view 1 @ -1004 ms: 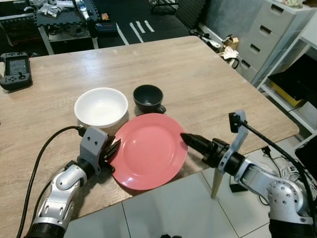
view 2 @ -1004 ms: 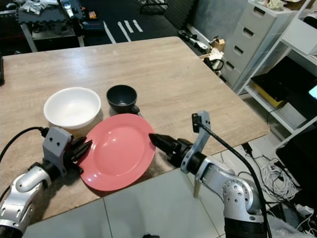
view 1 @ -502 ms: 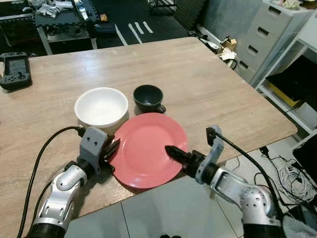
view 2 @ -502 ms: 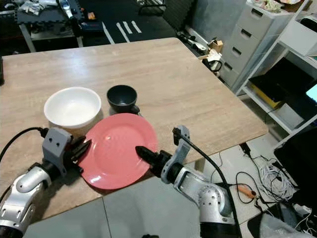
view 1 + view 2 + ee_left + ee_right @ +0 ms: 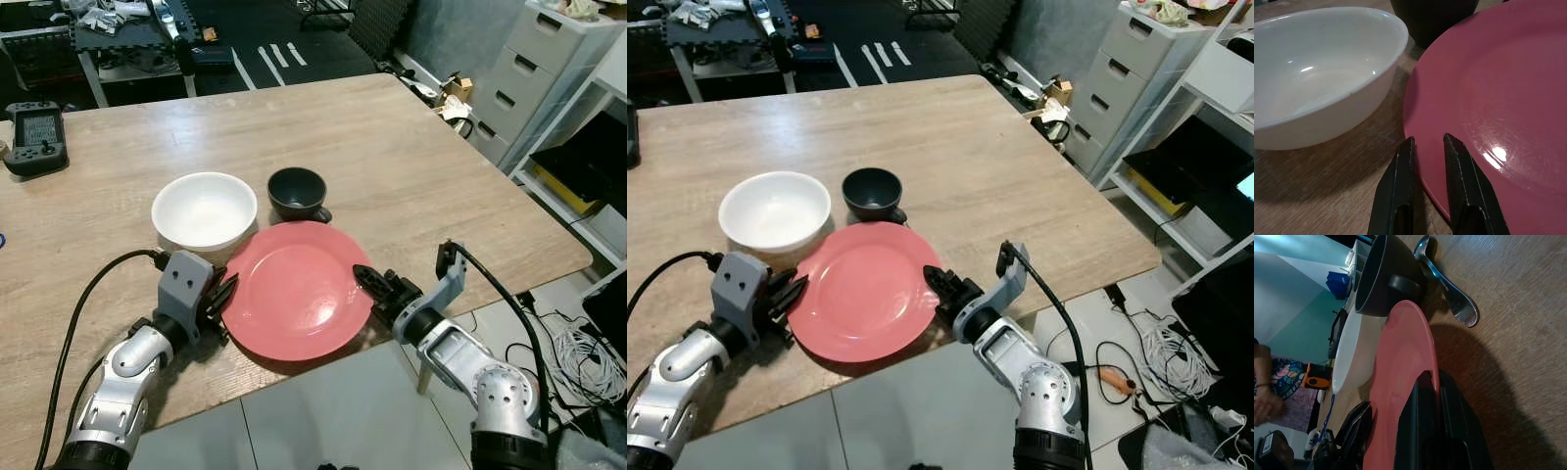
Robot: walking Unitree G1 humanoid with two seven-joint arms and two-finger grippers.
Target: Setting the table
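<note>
A: From the head views, where is the red plate [image 5: 298, 289]?

B: On the wooden surface [image 5: 372, 147], its near edge just inside the surface's edge, with the white bowl [image 5: 204, 211] and dark cup [image 5: 297, 192] touching or nearly touching its far rim. The left gripper [image 5: 221, 297] sits at the plate's left rim, the right gripper [image 5: 370, 284] at its right rim, so both are equally near, on opposite sides.

A: And the left wrist view?

B: The two black fingers [image 5: 1462, 191] straddle the plate's rim, slightly spread; I judge them not pinching it, though contact is hard to rule out.

A: The right wrist view?

B: The plate stands edge-on, its rim running into the narrow slot between the jaws, apparently clamped. A spoon [image 5: 1449, 286] lies beside the cup there. The plate's underside and the fingertips are hidden.
</note>
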